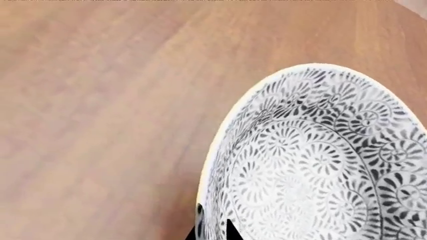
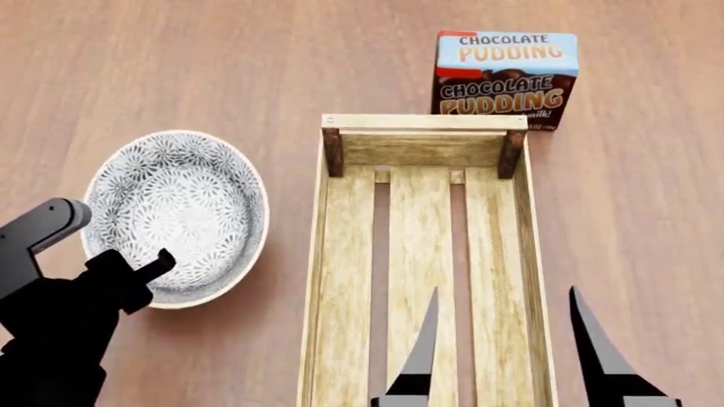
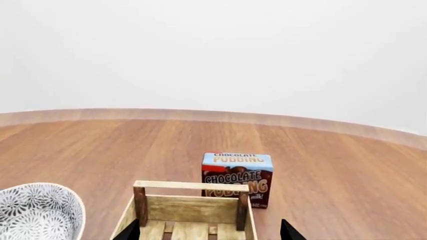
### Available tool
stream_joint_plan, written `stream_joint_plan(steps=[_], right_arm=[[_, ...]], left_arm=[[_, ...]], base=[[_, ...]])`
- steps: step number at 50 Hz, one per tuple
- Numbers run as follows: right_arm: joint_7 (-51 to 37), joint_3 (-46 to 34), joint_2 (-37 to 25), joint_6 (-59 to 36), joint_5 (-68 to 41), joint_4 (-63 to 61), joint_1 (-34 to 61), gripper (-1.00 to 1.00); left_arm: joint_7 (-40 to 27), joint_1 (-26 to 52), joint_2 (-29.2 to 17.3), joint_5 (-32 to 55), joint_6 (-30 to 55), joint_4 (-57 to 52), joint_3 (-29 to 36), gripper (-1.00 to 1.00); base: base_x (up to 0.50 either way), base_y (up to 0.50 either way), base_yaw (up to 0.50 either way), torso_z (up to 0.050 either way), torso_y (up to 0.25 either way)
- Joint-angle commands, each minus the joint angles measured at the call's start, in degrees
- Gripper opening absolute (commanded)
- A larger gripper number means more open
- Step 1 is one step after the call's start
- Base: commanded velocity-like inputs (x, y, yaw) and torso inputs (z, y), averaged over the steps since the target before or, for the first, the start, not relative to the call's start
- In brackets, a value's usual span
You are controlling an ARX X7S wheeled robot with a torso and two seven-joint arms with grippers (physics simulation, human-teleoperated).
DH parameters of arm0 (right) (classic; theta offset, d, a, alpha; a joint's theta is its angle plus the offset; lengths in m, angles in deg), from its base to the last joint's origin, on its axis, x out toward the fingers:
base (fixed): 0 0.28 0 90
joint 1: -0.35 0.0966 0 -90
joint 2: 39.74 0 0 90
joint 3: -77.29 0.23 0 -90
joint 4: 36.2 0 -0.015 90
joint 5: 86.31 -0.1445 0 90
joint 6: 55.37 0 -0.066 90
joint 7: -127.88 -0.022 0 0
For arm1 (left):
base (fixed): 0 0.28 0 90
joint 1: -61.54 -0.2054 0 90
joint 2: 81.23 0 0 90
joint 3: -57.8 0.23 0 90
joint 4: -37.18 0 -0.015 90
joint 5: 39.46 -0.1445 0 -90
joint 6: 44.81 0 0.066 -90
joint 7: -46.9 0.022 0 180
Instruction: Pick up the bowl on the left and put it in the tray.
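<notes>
Just left of the tray (image 2: 425, 254), the bowl (image 2: 175, 214) sits upright on the wooden table (image 2: 169, 59), apart from the crate's long side, with the left gripper (image 1: 212, 231) at its near rim, one fingertip inside and one outside, jaws closed and clamped. This looks like the grasp step: next the jaws should lift and carry the bowl over the tray's empty slats. Over the tray's near end the right gripper (image 2: 504, 339) hangs, jaws apart, holding nothing; the pudding box (image 2: 504, 78) stands just beyond the tray's far end.
</notes>
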Motion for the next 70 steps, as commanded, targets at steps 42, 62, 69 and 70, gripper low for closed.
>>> stream_joint_plan(steps=[42,62,69,70], right_arm=[[0.62,0.35,0.42,0.33,0.52,0.33,0.37,1.0],[0.15,-0.12,0.17,-0.03,0.44,0.02,0.74,1.0],[-0.11,-0.06,0.0,-0.36,0.22,-0.54,0.76,1.0],[-0.13,-0.06,-0.03,-0.43,0.18,-0.59,0.79,1.0]], left_arm=[[-6.37,0.44,0.53,13.99,7.13,-18.75,-4.37,-1.0],[-24.13,1.67,2.9,28.51,16.05,-28.91,-7.7,-1.0],[-33.28,4.25,3.19,31.78,19.47,-32.72,-6.65,-1.0],[-35.58,4.55,3.32,32.4,20.15,-32.69,-6.68,-1.0]], base=[[0.0,0.0,0.0,0.0,0.0],[0.0,0.0,0.0,0.0,0.0],[0.0,0.0,0.0,0.0,0.0],[0.0,0.0,0.0,0.0,0.0]])
